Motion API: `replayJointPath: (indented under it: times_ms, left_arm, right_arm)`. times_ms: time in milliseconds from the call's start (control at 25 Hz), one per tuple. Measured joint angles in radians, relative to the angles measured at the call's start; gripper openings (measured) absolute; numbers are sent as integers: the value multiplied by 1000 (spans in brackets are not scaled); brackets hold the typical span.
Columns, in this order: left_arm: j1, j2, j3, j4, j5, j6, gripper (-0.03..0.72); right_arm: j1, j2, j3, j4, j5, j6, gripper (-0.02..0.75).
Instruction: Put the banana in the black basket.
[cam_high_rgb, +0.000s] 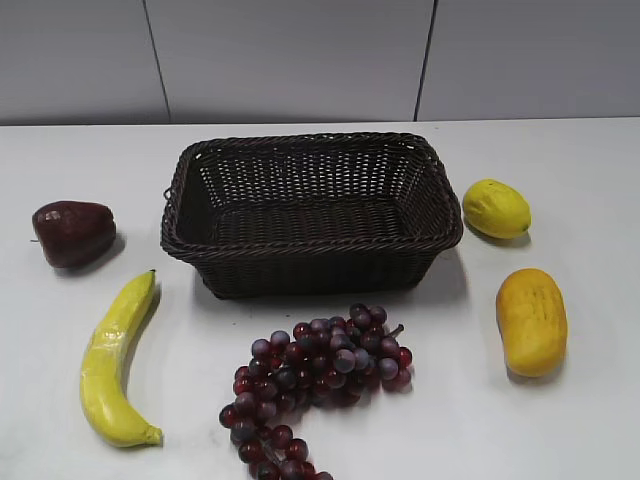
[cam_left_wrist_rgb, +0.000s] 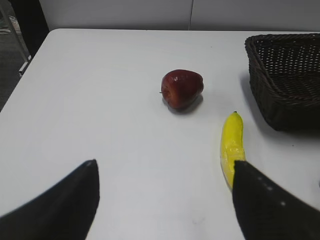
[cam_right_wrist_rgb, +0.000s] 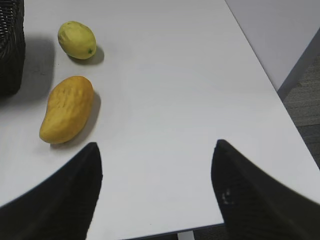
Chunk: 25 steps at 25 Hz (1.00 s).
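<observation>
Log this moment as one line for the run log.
banana: on table, front-left of black basket | basket: empty | left hand: open, holding nothing | right hand: open, holding nothing | step: pick not begun

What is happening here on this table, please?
Nothing is held yet. The banana lies on the white table, to the left front of the black basket, which is empty. The left gripper hangs open above the table with the banana just by its right finger. The right gripper is also open, near the orange-yellow fruit and the lemon. A grape bunch and a dark red fruit lie untouched.
</observation>
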Motion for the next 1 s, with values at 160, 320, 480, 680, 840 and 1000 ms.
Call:
replayJointPath:
  times_ms: [160, 320, 480, 680, 840, 1000]
  left_arm:
    - [0, 0, 0, 0, 0, 0, 613]
    - [0, 0, 0, 0, 0, 0, 610]
    - [0, 0, 0, 0, 0, 0, 610]
    - [0, 0, 0, 1, 0, 0, 606]
    - [0, 3, 0, 1, 0, 0, 585]
    - [0, 65, -16, 0, -29, 0, 582]
  right_arm:
    - [0, 0, 0, 0, 0, 0, 551]
    - [0, 0, 0, 0, 0, 0, 551]
    - [0, 0, 0, 0, 0, 0, 551]
    - [0, 0, 0, 0, -1, 0, 551]
    - [0, 0, 0, 0, -1, 0, 551]
    - [0, 0, 0, 0, 0, 0, 551]
